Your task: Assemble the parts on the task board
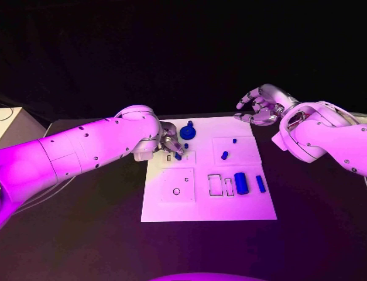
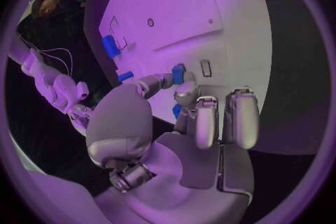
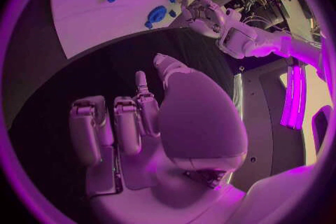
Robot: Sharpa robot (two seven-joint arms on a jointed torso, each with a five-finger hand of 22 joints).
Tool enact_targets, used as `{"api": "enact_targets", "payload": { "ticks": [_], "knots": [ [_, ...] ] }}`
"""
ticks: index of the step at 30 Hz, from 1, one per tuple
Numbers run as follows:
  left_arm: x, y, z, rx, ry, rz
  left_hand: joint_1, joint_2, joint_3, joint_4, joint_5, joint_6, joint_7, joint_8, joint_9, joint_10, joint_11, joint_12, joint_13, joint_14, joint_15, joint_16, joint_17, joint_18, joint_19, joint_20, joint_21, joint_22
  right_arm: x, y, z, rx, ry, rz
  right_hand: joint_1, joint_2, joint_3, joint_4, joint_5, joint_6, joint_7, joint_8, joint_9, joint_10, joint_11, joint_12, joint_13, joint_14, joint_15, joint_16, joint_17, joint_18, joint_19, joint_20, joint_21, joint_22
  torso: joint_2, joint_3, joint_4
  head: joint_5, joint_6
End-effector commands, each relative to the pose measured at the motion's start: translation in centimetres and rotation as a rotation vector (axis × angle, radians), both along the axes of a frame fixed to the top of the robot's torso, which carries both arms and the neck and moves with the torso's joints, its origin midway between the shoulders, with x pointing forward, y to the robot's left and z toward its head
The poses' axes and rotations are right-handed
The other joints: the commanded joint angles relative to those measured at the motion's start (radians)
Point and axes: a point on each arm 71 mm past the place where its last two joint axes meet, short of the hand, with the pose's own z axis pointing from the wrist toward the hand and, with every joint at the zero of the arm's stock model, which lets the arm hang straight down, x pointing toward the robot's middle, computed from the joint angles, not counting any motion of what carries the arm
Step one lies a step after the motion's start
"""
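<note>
Parts (image 1: 242,182) loose on task board (image 1: 208,211); left hand (image 1: 168,143) pinching one, right hand (image 1: 263,105) empty, spread.

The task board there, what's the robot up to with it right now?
The left hand is down over the far left part of the task board, pinching a small blue part at its fingertips. The right hand is raised off the board past its far right corner, holding nothing. Other blue parts lie on the board: a round piece, a small peg and two bars near the slots.

The head camera looks down on the whole board (image 1: 208,199). Each wrist camera sits close behind its hand, also seeing the board.
</note>
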Motion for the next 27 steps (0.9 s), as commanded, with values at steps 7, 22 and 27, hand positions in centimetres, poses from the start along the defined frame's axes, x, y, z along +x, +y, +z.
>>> {"api": "enact_targets", "payload": {
  "ticks": [7, 22, 27],
  "knots": [
    [-0.26, -0.15, -0.43, 0.014, 0.025, -0.02, -0.019, -0.001, -0.061, 0.037, -0.007, 0.048, -0.028, -0.017, 0.069, -0.003, -0.008, -0.002, 0.001, 0.101, -0.006, -0.001, 0.257, -0.01, -0.001, -0.004, -0.006, 0.037, -0.09, 0.12, -0.07, -0.009, 0.0, 0.01, -0.01, 0.002, 0.002, 0.002, -0.003, -0.009, 0.001, 0.002, 0.002, 0.002, 0.003, -0.004, 0.106, 0.104, -0.003, 0.004, 0.263, -0.005, 0.102, 0.003, 0.003, 0.258, 0.0, 0.0004, -0.0005, 0.0, -0.002],
    [-0.12, 0.03, -0.43, 0.012, 0.019, -0.011, -0.021, -0.004, -0.136, 0.082, -0.013, 0.057, -0.027, -0.032, 0.077, -0.005, -0.006, -0.001, 0.001, 0.101, -0.005, -0.002, 0.256, -0.01, 0.0, -0.003, -0.008, 0.037, -0.13, 0.13, -0.17, -0.009, 0.001, 0.011, -0.012, 0.001, 0.001, 0.002, -0.004, -0.01, 0.001, 0.002, 0.002, 0.002, 0.003, -0.004, 0.105, 0.104, -0.003, 0.004, 0.263, -0.004, 0.1, 0.003, 0.0, 0.256, 0.0, 0.0007, 0.0001, 0.0, -0.002],
    [-0.05, 0.14, -0.41, 0.011, 0.013, -0.005, -0.019, -0.002, -0.169, 0.102, -0.018, 0.06, -0.026, -0.038, 0.08, -0.005, -0.006, 0.0, 0.002, 0.101, -0.004, -0.002, 0.255, -0.01, 0.0, -0.003, -0.009, 0.037, -0.14, 0.08, -0.17, -0.008, 0.0, 0.01, -0.014, 0.001, 0.001, 0.002, -0.004, -0.01, 0.001, 0.002, 0.003, 0.001, 0.003, -0.005, 0.104, 0.104, -0.003, 0.004, 0.263, -0.004, 0.1, 0.003, 0.0, 0.256, 0.0, 0.0005, -0.0008, 0.0, 0.0]
  ]
}}
